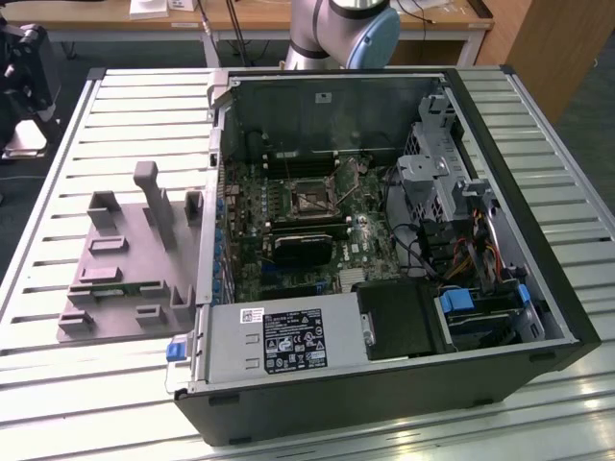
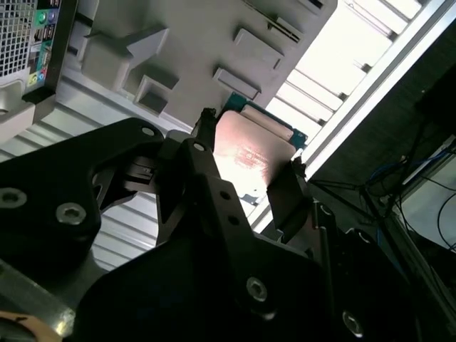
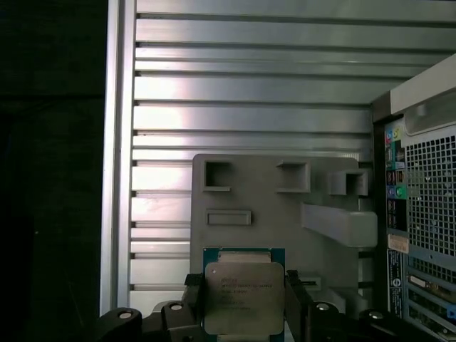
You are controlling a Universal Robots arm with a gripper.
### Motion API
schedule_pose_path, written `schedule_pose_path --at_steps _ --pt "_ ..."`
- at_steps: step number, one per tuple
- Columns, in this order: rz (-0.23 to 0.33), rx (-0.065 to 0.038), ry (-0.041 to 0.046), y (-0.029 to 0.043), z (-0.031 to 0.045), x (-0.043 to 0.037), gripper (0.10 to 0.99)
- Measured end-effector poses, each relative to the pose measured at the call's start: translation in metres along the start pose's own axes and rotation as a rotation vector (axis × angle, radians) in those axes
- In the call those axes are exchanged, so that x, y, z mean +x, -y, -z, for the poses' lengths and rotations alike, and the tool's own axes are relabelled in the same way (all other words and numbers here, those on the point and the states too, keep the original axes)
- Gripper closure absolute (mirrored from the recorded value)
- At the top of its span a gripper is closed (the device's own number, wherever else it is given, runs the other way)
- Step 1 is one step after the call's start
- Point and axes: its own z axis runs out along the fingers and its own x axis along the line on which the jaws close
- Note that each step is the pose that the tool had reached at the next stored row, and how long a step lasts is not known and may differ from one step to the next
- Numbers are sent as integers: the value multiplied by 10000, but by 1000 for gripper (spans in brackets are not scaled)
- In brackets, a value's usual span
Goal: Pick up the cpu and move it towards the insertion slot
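In both wrist views my gripper (image 3: 244,308) (image 2: 248,162) is shut on the cpu (image 3: 244,296) (image 2: 249,153), a flat square chip with a shiny silver top and a thin green rim. One black finger (image 3: 194,308) presses each of two opposite edges. The chip hangs over one edge of the grey holder plate (image 3: 285,206), beside the slatted table. In the exterior view the insertion slot (image 1: 309,195), a silver-framed square socket, lies on the green motherboard (image 1: 370,240) inside the open computer case, to the exterior view's right of the holder plate (image 1: 125,269).
The open black computer case (image 1: 384,384) holds a power supply (image 1: 279,341), drive cages (image 1: 461,206) and cables. Its perforated rear wall (image 3: 424,214) stands close beside the holder plate. A green memory stick (image 1: 120,286) lies in the plate. The arm's base (image 1: 341,24) is behind the case.
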Motion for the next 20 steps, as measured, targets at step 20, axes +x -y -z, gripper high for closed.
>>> schedule_pose_path --at_steps 20 --pt "0 -1 -3 -6 -21 -568 549"
